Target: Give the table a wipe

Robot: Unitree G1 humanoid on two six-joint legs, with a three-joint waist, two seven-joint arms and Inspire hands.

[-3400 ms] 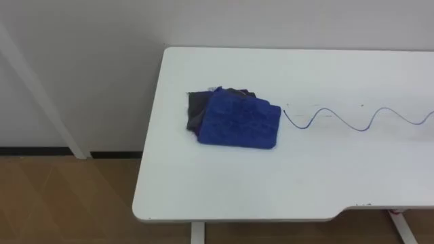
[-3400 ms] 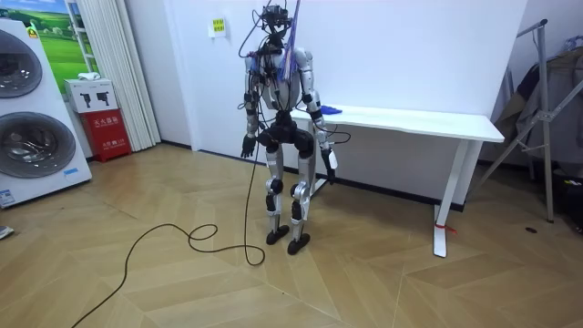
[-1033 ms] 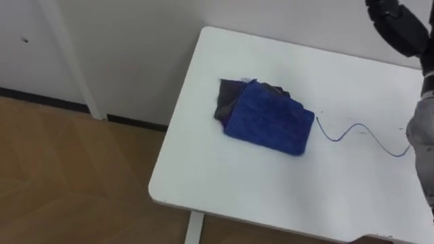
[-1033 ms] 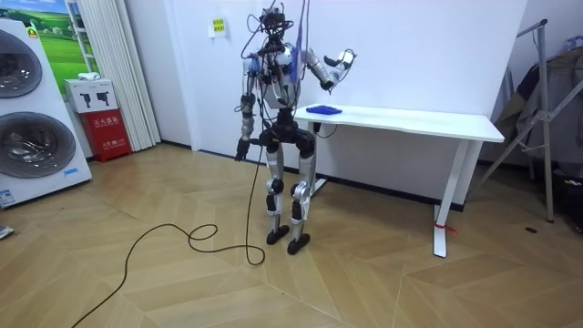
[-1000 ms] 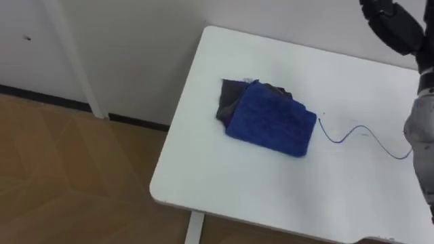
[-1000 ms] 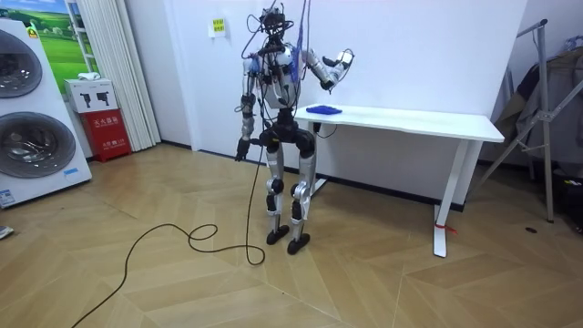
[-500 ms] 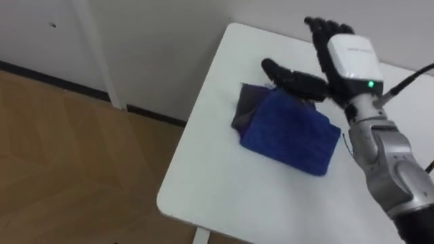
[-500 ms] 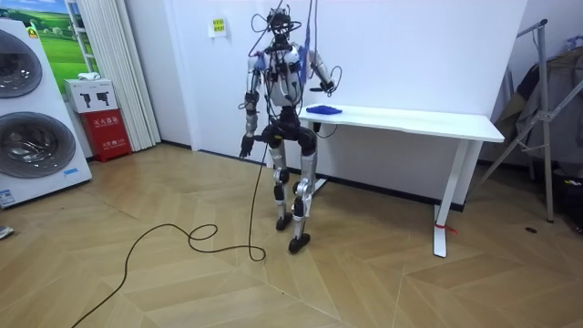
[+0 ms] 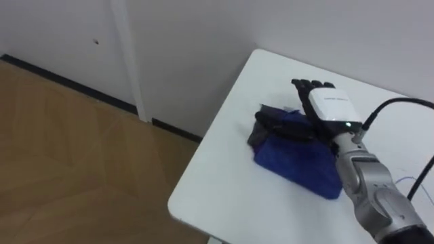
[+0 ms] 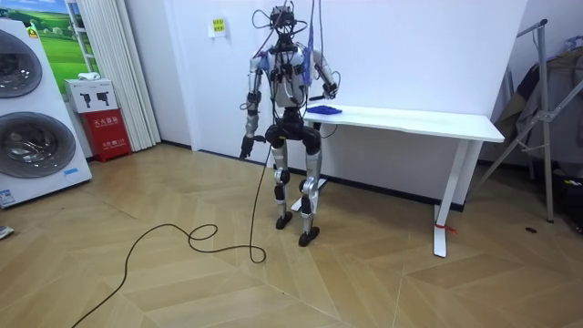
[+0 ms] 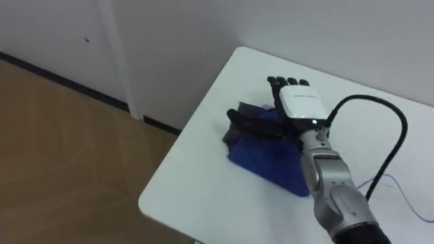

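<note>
Here, a folded blue terry cloth [image 9: 298, 166] is seen lying near the left end of a white rectangular table [image 9: 224, 179], set in a little from the rounded front corner. A darker grey layer of fabric [image 9: 255, 137] is seen sticking out from under the cloth's left edge.

The right hand [image 9: 329, 108] is brought in from the right and is spread flat over the far part of the blue cloth, back upward. Its fingers [image 9: 306, 86] are held straight and pointed away from the robot, while the thumb [image 9: 274, 125] is splayed out to the left across the grey layer. Nothing is gripped; it cannot be told whether the palm rests on the fabric or is held just above it.

A thin wavy blue line [image 11: 388, 179] is drawn on the tabletop to the right of the cloth, near it but apart.

In the room view, the robot is shown standing upright on a wooden parquet floor [image 10: 182, 282] at the table's end on the room view's left, with the right arm stretched out over the tabletop. The left hand [image 10: 244, 146] is hung down at the hip, away from the table, and whether it is open or closed cannot be told there.
</note>
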